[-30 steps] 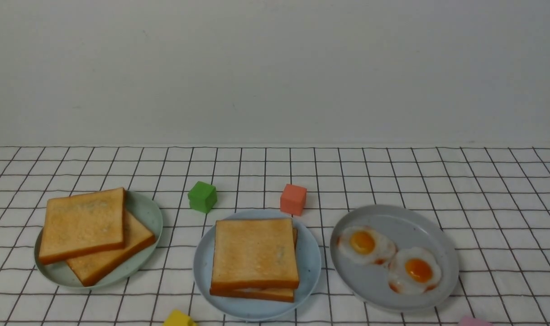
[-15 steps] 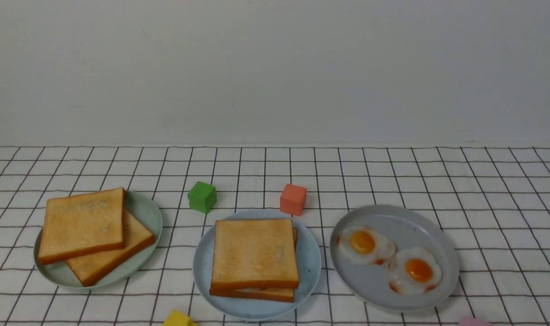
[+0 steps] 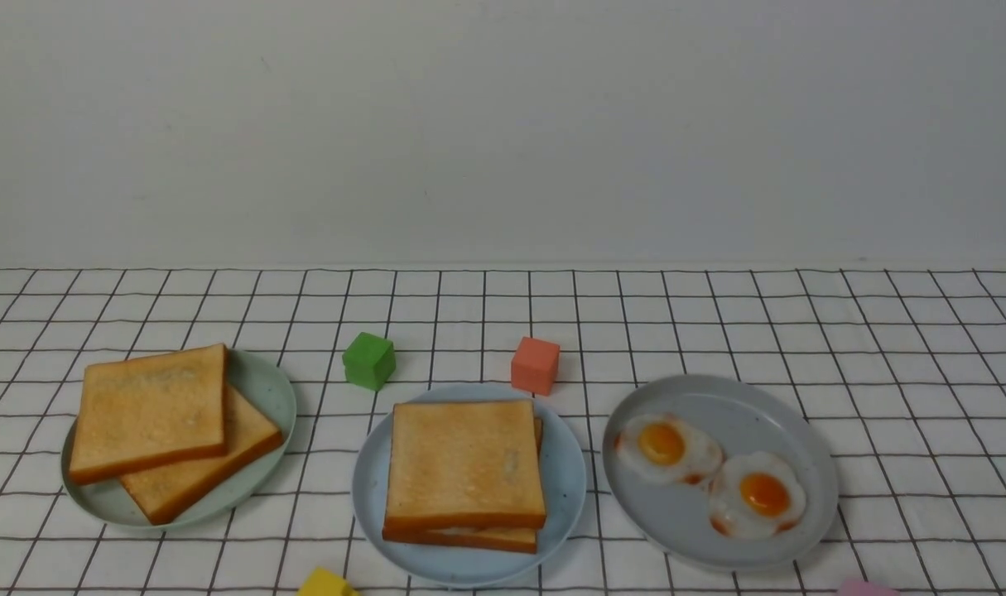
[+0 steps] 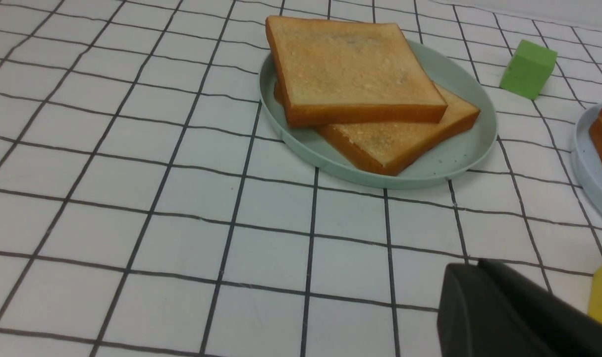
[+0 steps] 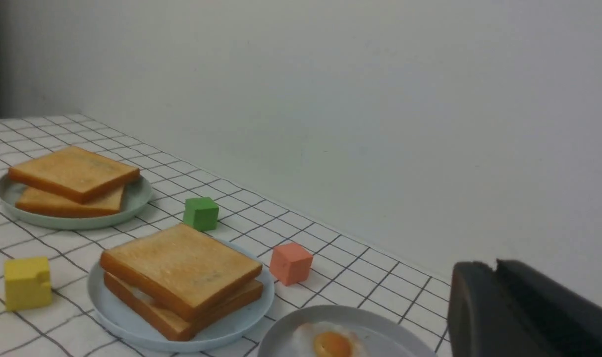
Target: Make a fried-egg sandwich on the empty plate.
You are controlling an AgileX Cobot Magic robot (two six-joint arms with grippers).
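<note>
Two toast slices with a thin white egg edge between them form the fried-egg sandwich (image 3: 465,472), which is seen lying on the light-blue plate (image 3: 569,484) at the bench's near centre. Left of it, loose toast (image 3: 151,418) is stacked on a pale green plate (image 3: 267,385); right, two fried eggs (image 3: 709,472) are held by a grey plate (image 3: 718,397). The left hand (image 4: 509,317) is closed and empty. The right hand (image 5: 523,312) is only partly seen; its opening cannot be told.
</note>
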